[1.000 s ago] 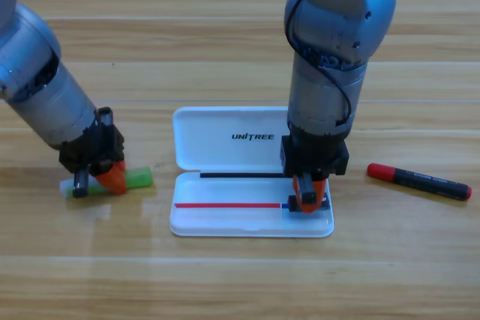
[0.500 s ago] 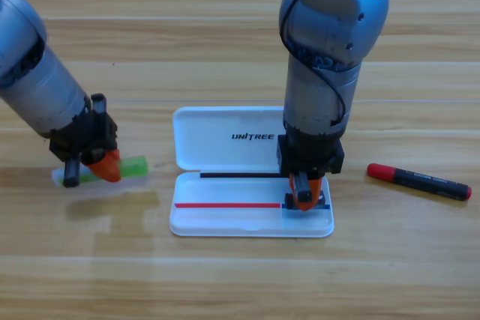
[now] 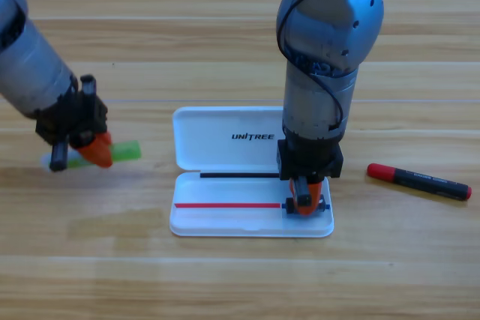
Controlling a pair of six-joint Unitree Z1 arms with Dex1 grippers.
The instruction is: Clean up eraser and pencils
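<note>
My left gripper (image 3: 91,151) is shut on the light green stick (image 3: 126,151), one of the pencils, and holds it off the table left of the white case (image 3: 225,222). The stick's whitish end pokes out at the far left. My right gripper (image 3: 302,201) points straight down into the right end of the case's lower half, right over the black eraser (image 3: 288,205). Only the eraser's edges show beside the orange jaws. The other pencil, a black pen with a red cap (image 3: 418,181), lies on the table right of the case.
The case lies open in the middle of the wooden table, its lid (image 3: 217,136) folded back towards the arms. The right arm stands tall over the lid's right part. A faint shadow of the lifted stick falls on the wood at the lower left.
My left gripper has risen and drawn up and left with the green stick in it, off the table. The right gripper stays over the eraser, shifted only slightly.
</note>
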